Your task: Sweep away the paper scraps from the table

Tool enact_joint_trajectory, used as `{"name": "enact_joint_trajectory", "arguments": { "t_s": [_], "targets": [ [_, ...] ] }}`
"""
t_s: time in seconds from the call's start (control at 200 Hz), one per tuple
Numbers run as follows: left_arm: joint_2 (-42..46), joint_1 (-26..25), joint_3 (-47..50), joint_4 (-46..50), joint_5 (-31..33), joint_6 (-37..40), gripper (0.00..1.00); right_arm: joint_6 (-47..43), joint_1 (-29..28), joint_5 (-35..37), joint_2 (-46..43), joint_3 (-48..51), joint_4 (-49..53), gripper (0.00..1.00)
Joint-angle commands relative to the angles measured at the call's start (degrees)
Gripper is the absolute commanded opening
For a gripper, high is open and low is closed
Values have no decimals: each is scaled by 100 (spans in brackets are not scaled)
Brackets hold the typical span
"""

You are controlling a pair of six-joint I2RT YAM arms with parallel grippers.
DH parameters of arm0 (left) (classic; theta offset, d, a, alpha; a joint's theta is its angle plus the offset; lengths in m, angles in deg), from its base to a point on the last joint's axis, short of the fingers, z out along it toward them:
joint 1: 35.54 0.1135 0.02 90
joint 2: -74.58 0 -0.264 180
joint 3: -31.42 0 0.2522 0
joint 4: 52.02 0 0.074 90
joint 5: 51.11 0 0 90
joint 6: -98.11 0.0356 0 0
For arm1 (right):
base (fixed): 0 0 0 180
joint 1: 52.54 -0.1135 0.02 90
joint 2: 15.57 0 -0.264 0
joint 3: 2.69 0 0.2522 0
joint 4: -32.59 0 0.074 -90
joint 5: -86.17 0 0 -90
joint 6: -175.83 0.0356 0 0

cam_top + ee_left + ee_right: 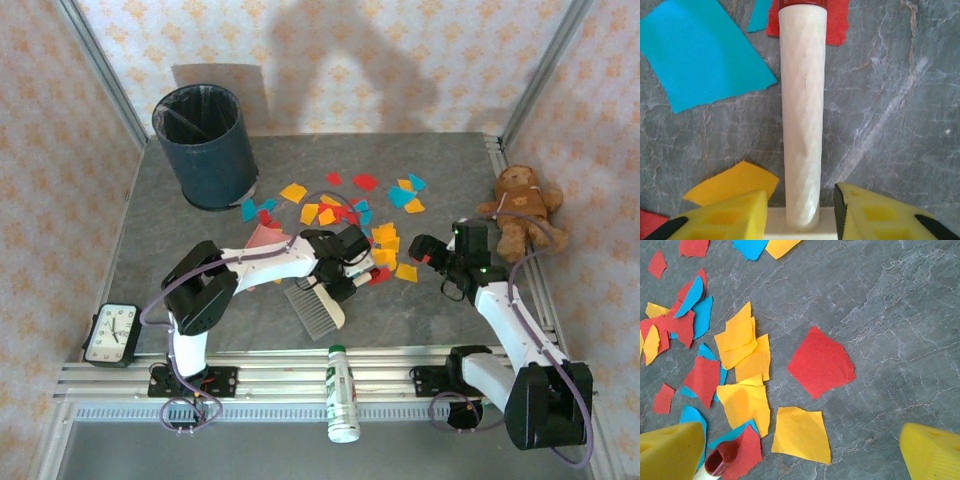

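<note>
The paper scraps (385,237) are lying scattered across the middle of the table (150,240) and toward its far edge. They are sitting between the dark blue bin (205,150) near the far left corner and the teddy bear (520,205) at the right edge. The left gripper (801,197) is straddling the white handle (800,100) of a brush. Its yellow fingers (740,212) are standing close on both sides, with a thin strip of table showing between each finger and the handle, so it is not pinching it yet. The bristle head (317,308) is lying toward the near edge, and the handle's red-capped end is resting among the scraps. A pink dustpan (265,238) is lying partly under the left arm. The right gripper (802,447) is hovering over the right fringe of the scraps, fingers spread wide and holding nothing.
</note>
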Motion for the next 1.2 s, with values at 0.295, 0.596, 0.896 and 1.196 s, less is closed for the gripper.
{"name": "enact_joint_trajectory", "arguments": {
  "t_s": [0.295,0.596,0.896,1.196],
  "targets": [
    [-452,-114,-194,289,9,173,32,101,-50,149,7,-132,121,99],
    [-586,-165,-164,272,141,150,23,143,-60,125,41,-117,110,99],
    [-183,-167,200,-264,176,-68,6,189,-66,-374,92,-158,7,97],
    [774,-159,803,-1198,567,-360,5,429,-143,-1710,260,-204,-627,88]
  ]
}}
